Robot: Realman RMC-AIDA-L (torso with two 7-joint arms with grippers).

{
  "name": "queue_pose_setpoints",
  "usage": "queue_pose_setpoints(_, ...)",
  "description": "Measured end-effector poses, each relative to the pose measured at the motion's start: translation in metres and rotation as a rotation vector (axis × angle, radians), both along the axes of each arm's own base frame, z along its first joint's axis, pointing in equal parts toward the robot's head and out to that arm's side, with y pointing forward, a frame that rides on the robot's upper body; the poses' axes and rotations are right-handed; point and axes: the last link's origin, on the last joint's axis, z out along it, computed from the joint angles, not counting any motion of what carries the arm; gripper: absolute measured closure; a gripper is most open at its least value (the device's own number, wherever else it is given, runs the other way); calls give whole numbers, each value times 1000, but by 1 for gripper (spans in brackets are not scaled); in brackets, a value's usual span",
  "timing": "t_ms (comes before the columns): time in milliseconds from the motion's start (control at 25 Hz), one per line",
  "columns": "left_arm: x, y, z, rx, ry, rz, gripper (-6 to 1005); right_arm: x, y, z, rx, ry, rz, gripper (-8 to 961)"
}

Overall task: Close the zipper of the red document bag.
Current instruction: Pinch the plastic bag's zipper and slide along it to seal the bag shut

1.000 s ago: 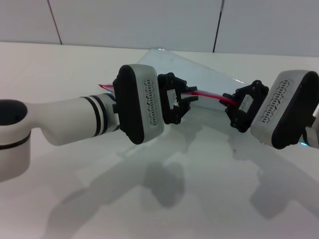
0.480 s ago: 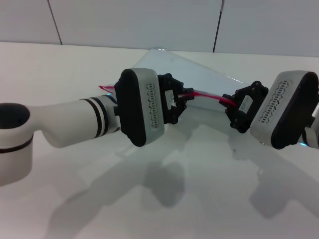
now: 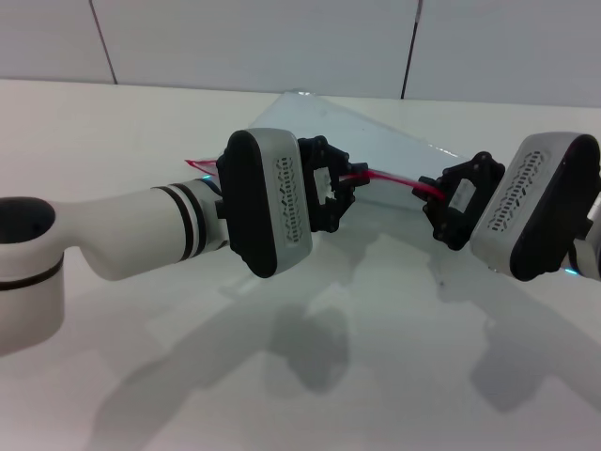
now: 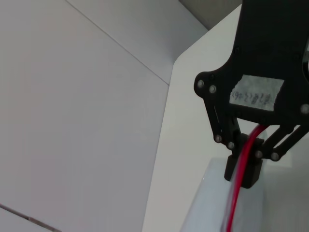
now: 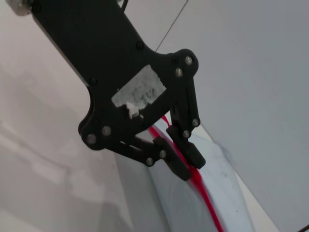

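The red document bag (image 3: 376, 136) is a translucent pale pouch held up off the white table between both arms. Its zipper (image 3: 390, 178) is a thin red strip along the near edge. My left gripper (image 3: 346, 188) is shut on the zipper near its middle. In the left wrist view, the black fingers (image 4: 240, 169) pinch the red zipper (image 4: 234, 205). My right gripper (image 3: 434, 202) is shut on the zipper's right end. The right wrist view shows that gripper (image 5: 179, 155) clamped on the zipper (image 5: 207, 203), with the bag (image 5: 178, 208) beside it.
The white table (image 3: 376, 376) runs under both arms. A tiled wall (image 3: 282, 42) stands behind it. The zipper's left end (image 3: 199, 163) pokes out behind the left wrist housing.
The left gripper has stayed in place and its fingers have closed tighter on the zipper. The right arm holds still.
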Motion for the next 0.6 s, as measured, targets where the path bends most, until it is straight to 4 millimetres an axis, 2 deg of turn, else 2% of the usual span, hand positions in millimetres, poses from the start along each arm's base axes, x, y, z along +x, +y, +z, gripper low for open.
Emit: queue_pose_setpoints(600,0,0,1,9,4,-3,937,-1,0,0,1,1,2,905)
